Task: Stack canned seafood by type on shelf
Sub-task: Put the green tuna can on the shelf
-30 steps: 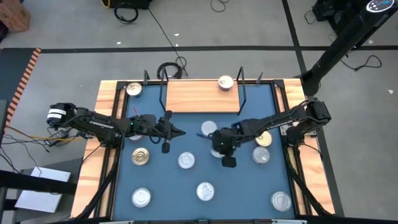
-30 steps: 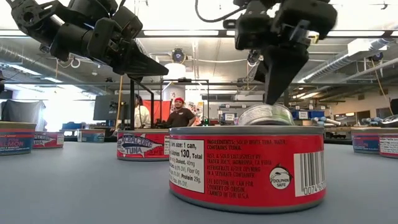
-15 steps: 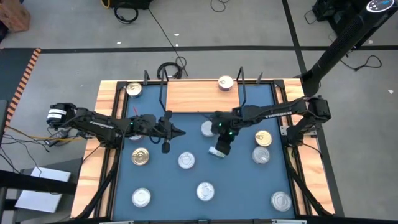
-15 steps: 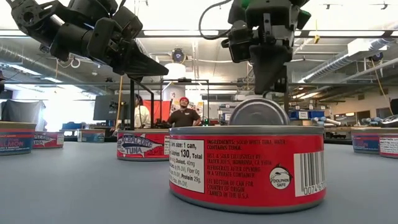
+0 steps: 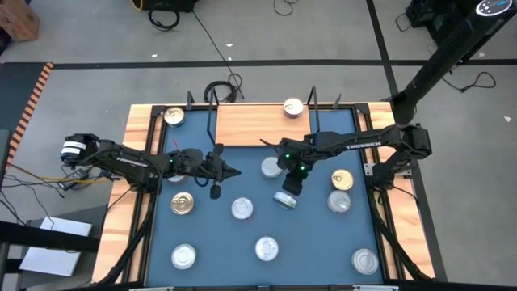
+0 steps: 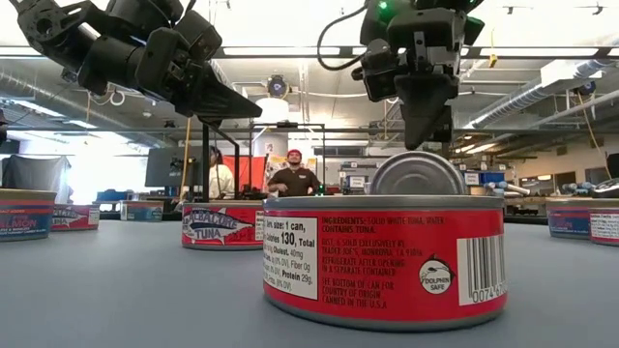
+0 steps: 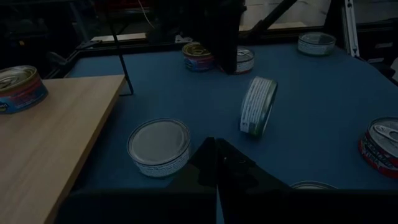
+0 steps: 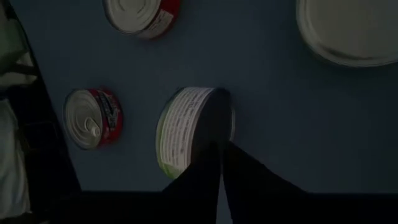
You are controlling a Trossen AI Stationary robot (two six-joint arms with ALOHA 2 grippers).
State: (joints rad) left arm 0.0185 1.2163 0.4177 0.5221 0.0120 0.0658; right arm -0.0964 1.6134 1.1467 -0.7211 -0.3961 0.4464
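We see one can [image 5: 284,200] tipped on its edge near the middle of the blue table [image 5: 218,250], just below the right gripper [image 5: 291,184], whose fingers look nearly together; whether they still touch the can we cannot tell. We judge it rigid, fairly heavy, with slick metal lids, apt to roll; best pinched across its side wall. The shelf [image 5: 262,125] lies at twelve o'clock, holding one tin [image 5: 293,107] at its back edge. The left gripper [image 5: 230,170], fingers together, waits at nine o'clock. Beyond, a person [image 6: 293,180] stands in the workshop.
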